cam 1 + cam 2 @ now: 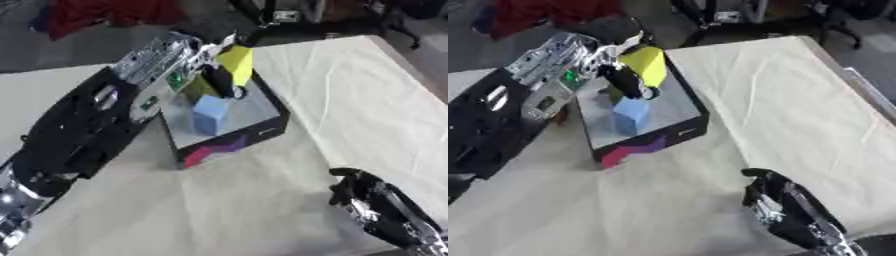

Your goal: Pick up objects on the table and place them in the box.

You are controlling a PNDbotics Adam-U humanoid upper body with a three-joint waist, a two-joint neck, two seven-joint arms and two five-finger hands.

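The left hand [214, 67] reaches over the box [262, 131], its fingers pinching a yellow block [236, 62] that hangs high above the middle of the box's open interior. The block is clear of the floor of the box and looks tilted in the grasp. Below it, inside the box, a light blue block [210, 114] stands near the middle, and something yellow-green [199, 87] lies behind it, partly hidden by the dark fingers. The box sits on the cloth-covered table [350, 100], with its dark, pink-marked front wall facing the camera. The right hand [785, 210] rests idle at the lower right of the table, well apart from the box; I cannot tell from these views how its fingers are set.

The step in hand appears to be the release of the yellow block into the box. The risk is in where it falls: it hangs well above the box, so a release from here could let it catch the edge and tumble out onto the table. It could also land on the items already inside and roll. The forearm lies just beside the box's left wall, so pulling back carelessly could nudge the box askew on the cloth
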